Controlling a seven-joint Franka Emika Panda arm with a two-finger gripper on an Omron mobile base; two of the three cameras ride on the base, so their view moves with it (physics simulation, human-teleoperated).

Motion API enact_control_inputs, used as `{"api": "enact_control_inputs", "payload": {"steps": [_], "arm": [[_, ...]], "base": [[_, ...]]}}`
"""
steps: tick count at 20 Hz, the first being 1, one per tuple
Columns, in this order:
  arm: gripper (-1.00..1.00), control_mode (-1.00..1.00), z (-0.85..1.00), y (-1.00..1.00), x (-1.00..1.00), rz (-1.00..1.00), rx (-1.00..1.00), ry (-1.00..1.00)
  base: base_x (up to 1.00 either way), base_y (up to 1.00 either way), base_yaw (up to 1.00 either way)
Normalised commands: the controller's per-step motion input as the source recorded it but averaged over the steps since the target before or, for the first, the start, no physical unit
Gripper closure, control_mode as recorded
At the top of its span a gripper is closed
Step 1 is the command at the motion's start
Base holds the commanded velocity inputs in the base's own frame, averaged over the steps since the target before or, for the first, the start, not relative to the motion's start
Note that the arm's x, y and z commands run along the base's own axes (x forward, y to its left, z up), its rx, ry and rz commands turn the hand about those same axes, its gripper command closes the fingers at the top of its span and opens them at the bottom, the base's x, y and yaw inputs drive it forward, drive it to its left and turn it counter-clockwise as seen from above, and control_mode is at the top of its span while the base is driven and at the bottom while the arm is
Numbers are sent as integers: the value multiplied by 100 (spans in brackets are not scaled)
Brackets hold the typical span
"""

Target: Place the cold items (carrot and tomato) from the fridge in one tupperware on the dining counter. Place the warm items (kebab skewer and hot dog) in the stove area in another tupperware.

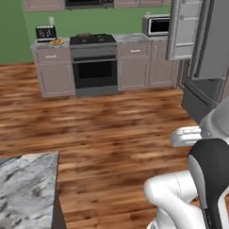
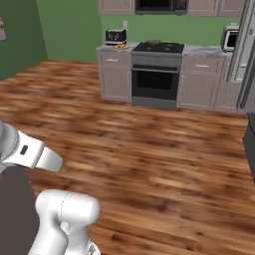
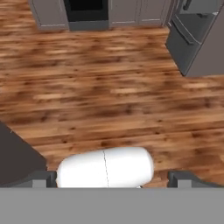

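Observation:
In the hand view my gripper [image 3: 113, 179] is open with nothing between its dark fingertips [image 3: 43, 178], and it looks down on bare wooden floor. The fridge [image 1: 210, 41] stands at the right with its upper door [image 1: 185, 23] swung open; its inside is hidden, so carrot and tomato are out of view. Across the room is the stove [image 1: 93, 40], with a small plate [image 1: 56, 42] of something orange on the counter to its left; I cannot tell what food it is. A corner of the marble dining counter [image 1: 25, 186] shows at the lower left. The tupperware is out of view.
A toaster [image 1: 45, 32] sits left of the stove and a microwave [image 1: 156, 25] to its right, on grey cabinets [image 1: 135, 66]. Wide wooden floor [image 1: 112, 121] lies between me and the stove. The fridge's lower drawer [image 3: 186, 41] is shut at the right.

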Motion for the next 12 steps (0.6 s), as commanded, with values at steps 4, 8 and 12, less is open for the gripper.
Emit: {"api": "enact_control_inputs", "payload": {"steps": [4,8,12], "arm": [[-100,100,0,0,0,0,0,0],[-100,100,0,0,0,0,0,0],[-100,100,0,0,0,0,0,0]], "base": [[100,-11,6],[100,-1,4],[100,0,5]]}}
